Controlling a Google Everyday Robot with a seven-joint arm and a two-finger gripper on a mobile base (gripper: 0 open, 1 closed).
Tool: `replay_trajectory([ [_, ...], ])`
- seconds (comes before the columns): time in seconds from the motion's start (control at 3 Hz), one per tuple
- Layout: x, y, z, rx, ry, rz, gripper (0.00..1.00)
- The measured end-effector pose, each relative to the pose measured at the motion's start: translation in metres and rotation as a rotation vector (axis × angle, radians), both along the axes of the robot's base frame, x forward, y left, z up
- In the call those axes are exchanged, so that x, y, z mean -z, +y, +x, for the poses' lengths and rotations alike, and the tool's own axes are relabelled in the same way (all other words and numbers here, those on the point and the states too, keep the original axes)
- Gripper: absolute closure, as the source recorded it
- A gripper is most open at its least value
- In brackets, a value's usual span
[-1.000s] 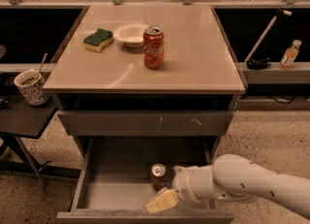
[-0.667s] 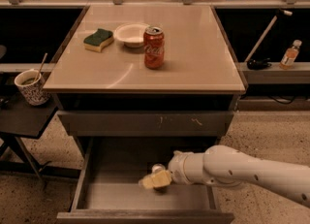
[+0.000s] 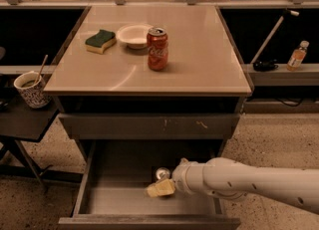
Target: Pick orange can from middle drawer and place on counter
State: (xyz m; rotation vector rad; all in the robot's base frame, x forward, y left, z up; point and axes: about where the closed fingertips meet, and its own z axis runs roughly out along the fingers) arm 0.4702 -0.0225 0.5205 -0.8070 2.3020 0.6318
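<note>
Gripper (image 3: 160, 188) is sitting low in the open middle drawer (image 3: 107, 201), just nearer than the upright orange can (image 3: 162, 173). It is wide open. Likely grasp approach; next is calling for closing on can, then lifting to counter (image 3: 199, 50).

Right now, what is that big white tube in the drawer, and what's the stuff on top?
That white tube is a robot's arm. Its hand, called a gripper, is down in the open middle drawer, right beside the orange can; only the can's silver top shows. I can't tell whether the gripper has hold of it. One camera looks down from in front. On the tan counter stand a red cola can, a white bowl and a green-and-yellow sponge.
</note>
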Motion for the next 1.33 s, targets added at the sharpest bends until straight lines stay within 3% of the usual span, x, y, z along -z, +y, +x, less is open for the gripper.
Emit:
replay_trajectory([
  [0.33, 0.047, 0.005, 0.022, 0.043, -0.028, -0.077, 0.0],
  [0.67, 0.05, 0.009, 0.022, 0.038, -0.017, -0.069, 0.0],
  [1.0, 0.069, 0.023, 0.019, 0.024, 0.026, -0.056, 0.0],
  [1.33, 0.069, 0.023, 0.019, 0.024, 0.026, -0.056, 0.0],
])
